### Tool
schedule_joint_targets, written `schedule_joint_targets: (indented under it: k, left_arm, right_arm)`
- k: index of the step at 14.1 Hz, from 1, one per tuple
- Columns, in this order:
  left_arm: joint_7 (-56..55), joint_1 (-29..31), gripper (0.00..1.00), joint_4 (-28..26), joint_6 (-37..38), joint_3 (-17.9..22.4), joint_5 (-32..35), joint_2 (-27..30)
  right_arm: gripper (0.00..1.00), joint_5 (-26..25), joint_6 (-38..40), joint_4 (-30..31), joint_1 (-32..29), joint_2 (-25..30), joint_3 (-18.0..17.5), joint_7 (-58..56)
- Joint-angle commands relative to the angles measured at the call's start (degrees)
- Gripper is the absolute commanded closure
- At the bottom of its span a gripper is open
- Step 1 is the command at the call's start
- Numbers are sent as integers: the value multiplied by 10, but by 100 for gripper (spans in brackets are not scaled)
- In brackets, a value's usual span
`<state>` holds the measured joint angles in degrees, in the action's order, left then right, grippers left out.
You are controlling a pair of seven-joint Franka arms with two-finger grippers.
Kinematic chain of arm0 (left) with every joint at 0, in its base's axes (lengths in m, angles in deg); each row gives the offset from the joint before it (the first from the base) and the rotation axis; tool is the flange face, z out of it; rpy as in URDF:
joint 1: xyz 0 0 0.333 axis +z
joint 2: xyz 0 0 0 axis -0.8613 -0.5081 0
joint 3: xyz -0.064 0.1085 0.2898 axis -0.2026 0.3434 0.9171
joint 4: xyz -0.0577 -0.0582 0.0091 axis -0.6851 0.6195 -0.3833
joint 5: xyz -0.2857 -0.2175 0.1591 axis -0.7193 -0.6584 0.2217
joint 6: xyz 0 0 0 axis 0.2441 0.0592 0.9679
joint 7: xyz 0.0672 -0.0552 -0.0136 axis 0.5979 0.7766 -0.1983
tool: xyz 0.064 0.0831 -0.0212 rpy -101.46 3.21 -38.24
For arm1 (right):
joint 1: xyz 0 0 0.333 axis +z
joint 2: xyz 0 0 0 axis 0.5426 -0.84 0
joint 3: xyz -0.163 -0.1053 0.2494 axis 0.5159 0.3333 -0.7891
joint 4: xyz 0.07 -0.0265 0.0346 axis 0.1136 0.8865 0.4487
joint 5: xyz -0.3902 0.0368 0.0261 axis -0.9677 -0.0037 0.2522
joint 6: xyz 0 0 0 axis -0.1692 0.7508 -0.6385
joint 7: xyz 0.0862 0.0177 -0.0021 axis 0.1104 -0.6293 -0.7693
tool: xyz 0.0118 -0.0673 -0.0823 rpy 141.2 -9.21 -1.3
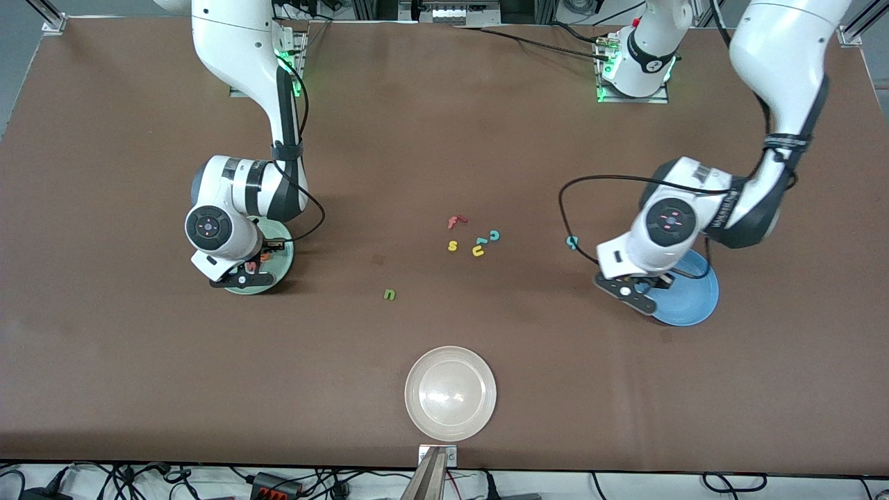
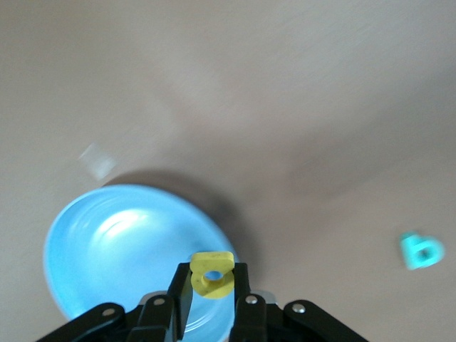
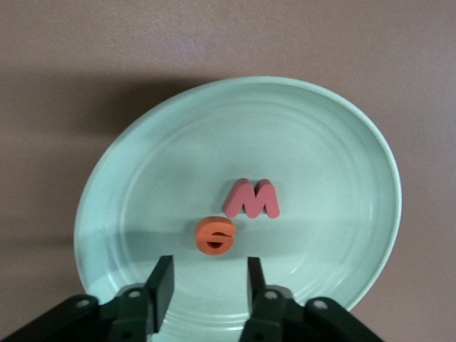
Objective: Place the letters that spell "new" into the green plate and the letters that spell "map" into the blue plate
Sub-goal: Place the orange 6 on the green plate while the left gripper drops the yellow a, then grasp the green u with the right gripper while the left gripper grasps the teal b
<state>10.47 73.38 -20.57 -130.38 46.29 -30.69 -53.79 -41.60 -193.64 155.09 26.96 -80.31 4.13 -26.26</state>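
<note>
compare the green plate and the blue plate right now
The round pale mint-green plate holds two letters, an orange "e" and a red-pink "w"; the round medium-blue plate shows none lying in it. The right gripper, jaws open and empty, is over the green plate; the left gripper, shut on a yellow "a", is over the blue. Both are shallow and rimmed.

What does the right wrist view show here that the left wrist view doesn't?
Only the right wrist view: the open right gripper over the green plate, with the orange "e" and red-pink "w" lying in it. Only the left wrist view: the left gripper shut on the yellow "a" over the blue plate; a teal letter on the table. Shared: brown tabletop.
</note>
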Motion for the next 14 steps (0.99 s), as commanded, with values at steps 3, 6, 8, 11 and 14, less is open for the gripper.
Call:
schedule_joint_targets:
  k: [3, 6, 8, 11, 14]
  left_arm:
    - [72, 97, 87, -9, -19, -20, -37, -49]
    - [75, 136, 0, -19, -35, -56, -42, -57]
    - [67, 138, 0, -20, -33, -70, -45, -54]
    - [-62, 160, 0, -21, 40, -185, -51, -44]
    - [-259, 145, 0, -34, 50, -249, -49, -50]
  right_arm:
    - [0, 16, -4, -73, 16, 20, -17, -16]
    - [0, 98, -5, -132, 14, 1, -45, 22]
    - [0, 128, -7, -157, 15, -21, -48, 58]
    - [0, 127, -15, -200, 11, -59, -74, 151]
    - [0, 127, -15, -266, 13, -113, -78, 239]
